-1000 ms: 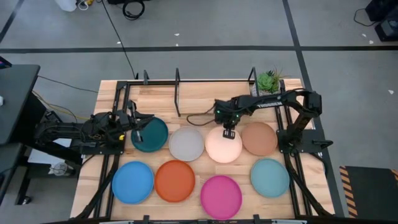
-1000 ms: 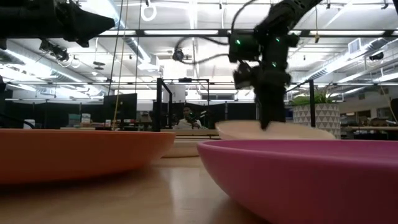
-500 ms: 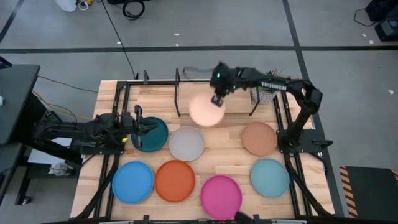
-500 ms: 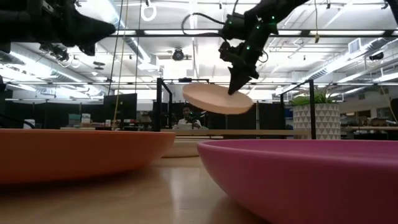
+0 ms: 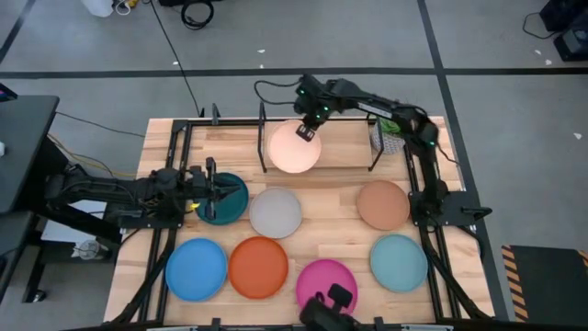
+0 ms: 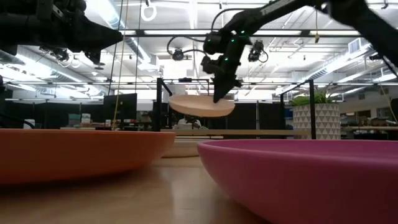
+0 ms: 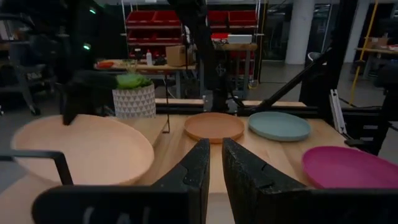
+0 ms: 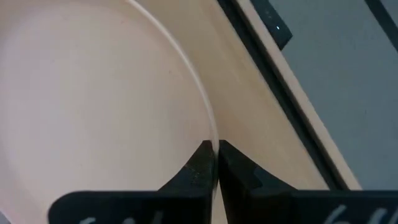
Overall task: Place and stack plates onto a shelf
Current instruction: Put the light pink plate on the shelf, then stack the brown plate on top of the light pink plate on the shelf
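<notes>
My right gripper (image 5: pixel 306 131) is over the shelf (image 5: pixel 262 124) at the table's far edge, shut on the cream plate (image 5: pixel 294 152). The plate hangs in the air between two shelf posts, as the low view shows (image 6: pixel 202 104). My left gripper (image 5: pixel 209 187) hovers shut above the dark teal plate (image 5: pixel 230 200) and touches nothing. The pale grey (image 5: pixel 276 212), terracotta (image 5: pixel 383 204), blue (image 5: pixel 196 268), orange (image 5: pixel 258 267), pink (image 5: pixel 322 276) and light teal (image 5: pixel 399 262) plates lie flat on the table. My right gripper pinches the cream plate's rim (image 8: pixel 211 138) between its two fingers, on the plate's far right side. The fingers (image 6: pixel 219 92) come from above, slanting down. The plate is lifted clear above the shelf floor, nearly level, reaching out from the fingers toward the table's left.
Upright black posts (image 5: pixel 374 115) stand either side of the held plate. A potted plant (image 5: pixel 392 140) sits at the far right corner, under the right arm. A dark object (image 5: pixel 329 305) shows at the near edge by the pink plate. Bare wood lies where the cream plate was.
My right gripper has lifted the cream plate off the table, from its place between the grey and terracotta plates. It carried the plate up, toward the far edge and leftward, over the shelf. The plate went from flat on the table to hanging clear in the air.
</notes>
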Robot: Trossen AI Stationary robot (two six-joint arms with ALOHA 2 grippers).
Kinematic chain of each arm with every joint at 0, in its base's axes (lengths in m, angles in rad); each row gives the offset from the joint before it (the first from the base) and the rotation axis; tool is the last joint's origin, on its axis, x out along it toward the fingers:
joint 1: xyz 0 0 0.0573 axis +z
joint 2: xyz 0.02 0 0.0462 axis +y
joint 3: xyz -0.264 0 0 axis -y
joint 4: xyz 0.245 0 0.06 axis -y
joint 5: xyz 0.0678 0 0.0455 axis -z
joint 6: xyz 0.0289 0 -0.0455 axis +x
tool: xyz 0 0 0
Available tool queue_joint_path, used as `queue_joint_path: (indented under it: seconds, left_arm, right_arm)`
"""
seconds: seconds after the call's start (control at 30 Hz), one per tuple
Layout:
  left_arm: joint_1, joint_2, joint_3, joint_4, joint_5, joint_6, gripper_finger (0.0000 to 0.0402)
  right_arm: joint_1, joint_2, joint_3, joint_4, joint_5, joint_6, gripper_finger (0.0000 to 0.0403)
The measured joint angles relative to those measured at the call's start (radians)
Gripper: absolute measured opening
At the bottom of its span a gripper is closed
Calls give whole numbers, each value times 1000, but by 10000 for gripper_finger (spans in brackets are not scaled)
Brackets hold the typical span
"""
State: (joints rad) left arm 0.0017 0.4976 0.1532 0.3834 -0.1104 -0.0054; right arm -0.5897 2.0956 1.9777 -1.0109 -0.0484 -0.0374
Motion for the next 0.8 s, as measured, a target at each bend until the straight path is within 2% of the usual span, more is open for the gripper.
queue_joint_path:
  seconds: [0.17, 0.33, 0.5, 0.8]
  left_arm:
    - [0, 0, 0, 0, 0, -9, 50]
    - [0, 0, 0, -2, 0, -10, 50]
    - [0, 0, 0, -22, 0, -36, 50]
    - [0, 0, 0, -23, 0, -37, 50]
  right_arm:
    - [-30, 130, 171, -62, -24, -9, 20]
    - [-52, 230, 268, -89, -88, -19, 20]
    - [-62, 287, 293, -104, -112, -33, 26]
    - [-71, 291, 296, -83, -49, -42, 69]
